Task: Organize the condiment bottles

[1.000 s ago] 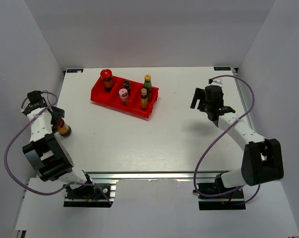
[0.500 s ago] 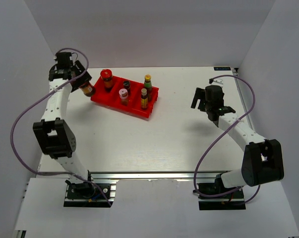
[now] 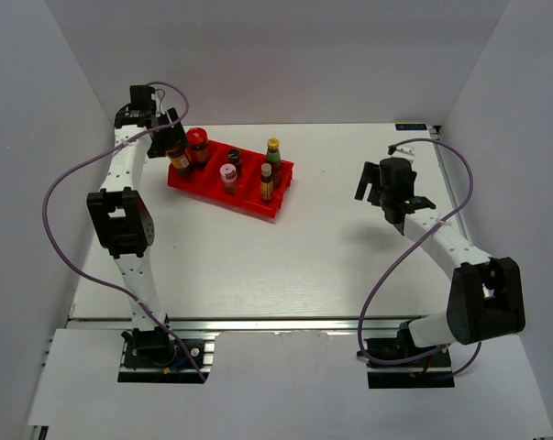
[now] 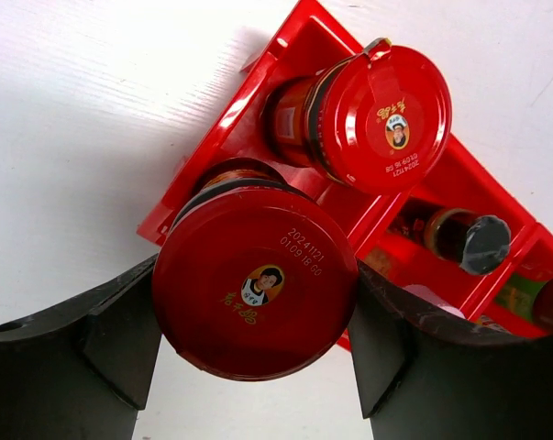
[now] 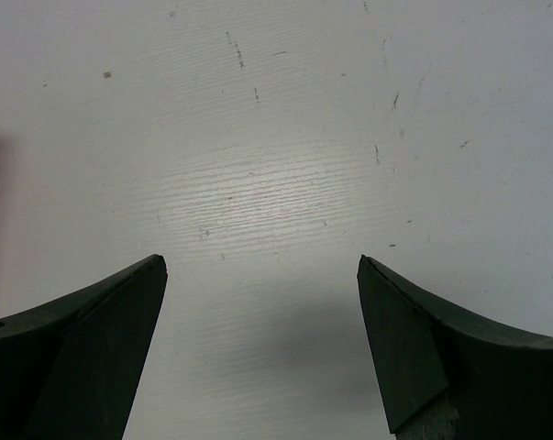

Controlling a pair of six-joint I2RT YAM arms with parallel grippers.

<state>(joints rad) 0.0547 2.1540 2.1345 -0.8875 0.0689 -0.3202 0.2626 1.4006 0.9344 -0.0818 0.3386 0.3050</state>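
Note:
My left gripper (image 3: 174,147) is shut on a squat red-lidded brown jar (image 3: 179,159), held at the left end of the red tray (image 3: 223,195). In the left wrist view the held jar's lid (image 4: 255,282) fills the gap between the black fingers (image 4: 120,335), just above the tray's left compartment (image 4: 207,147). A second red-lidded jar (image 3: 197,144) (image 4: 386,115) stands in that compartment. The pink-capped bottle (image 3: 228,174) and the dark-capped bottle (image 3: 234,158) (image 4: 467,240) share the middle compartment. The green bottle (image 3: 273,149) and yellow-capped bottle (image 3: 267,180) stand in the right one. My right gripper (image 3: 387,190) (image 5: 262,266) hangs open over bare table.
White walls close in the table on the left, back and right. The left arm stretches along the left wall with its purple cable (image 3: 70,183) looping out. The right arm's cable (image 3: 459,174) arcs near the right wall.
My left arm has swung the jar from the table's left edge back and rightward to the tray's left end. The right arm has not moved.

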